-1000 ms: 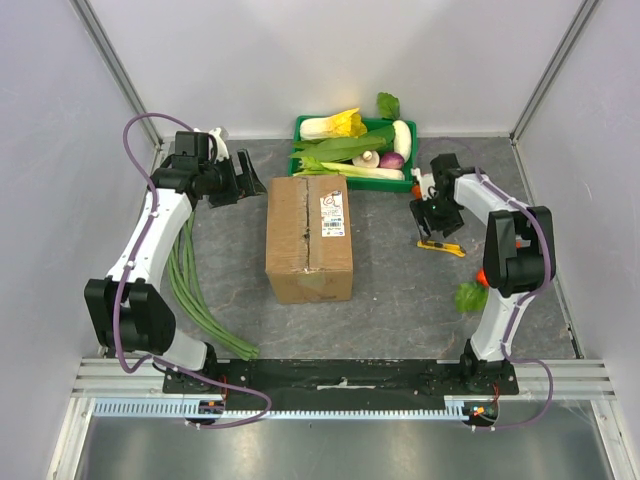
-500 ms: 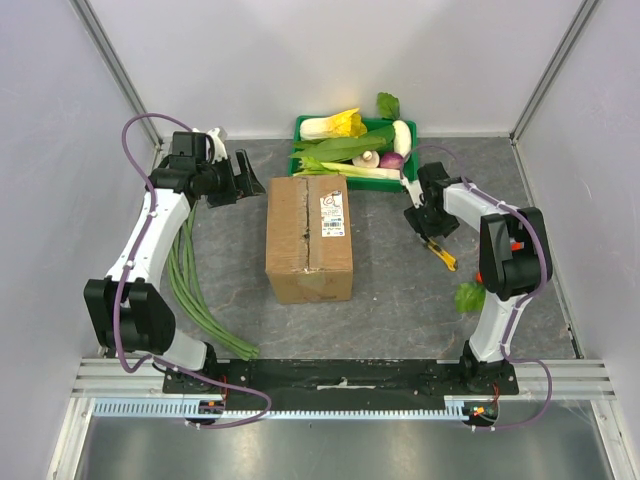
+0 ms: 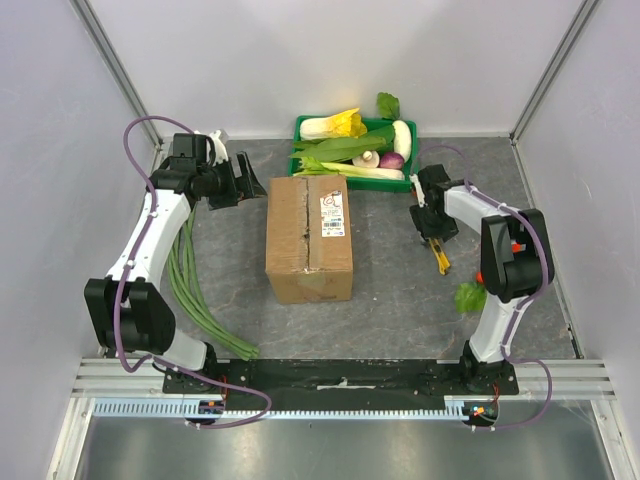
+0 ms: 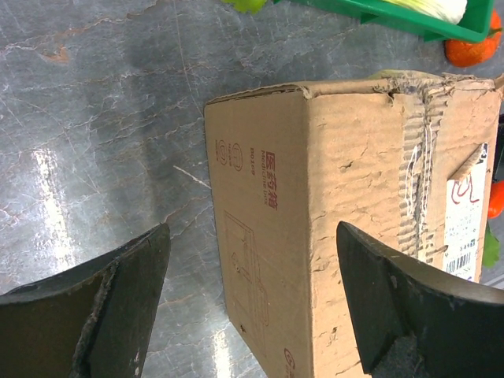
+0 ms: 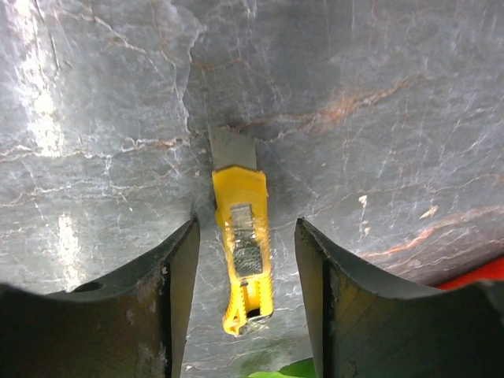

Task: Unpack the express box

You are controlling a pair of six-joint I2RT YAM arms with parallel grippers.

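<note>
From above, the box [image 3: 310, 238] sits mid-table with its flaps shut and its white label [image 3: 332, 213] facing up, so nothing has been unpacked. The main change is to the right of the box. Over the last second the right gripper [image 3: 432, 225] has sunk a little lower over the yellow knife [image 3: 440, 262]. The knife has turned from lying crosswise to pointing roughly towards the arm bases. I judge this to be the reach for the cutting tool, ahead of slitting the taped seam. The left gripper [image 3: 245, 178] has barely shifted. It hangs just off the box's far left corner with its fingers spread.

Through the left wrist camera, both fingers [image 4: 126, 299] stand wide apart and hold nothing. The box's printed side and bare table fill the gap between them. The box sits apart from both fingers, not touching either.

Through the right wrist camera, the knife lies flat on the table with its blade out and pointing away. It sits between the parted fingers [image 5: 169, 299], with bare stone showing on both sides. The fingers straddle the knife but do not grip it.

The table [image 3: 390, 290] is dark grey, marbled and glossy, so the knife may skid when pinched. Plain pale walls close in three sides. A green tray [image 3: 380, 184] of vegetables stands just behind the box, and long green beans [image 3: 190, 280] trail along the table to its left.
</note>
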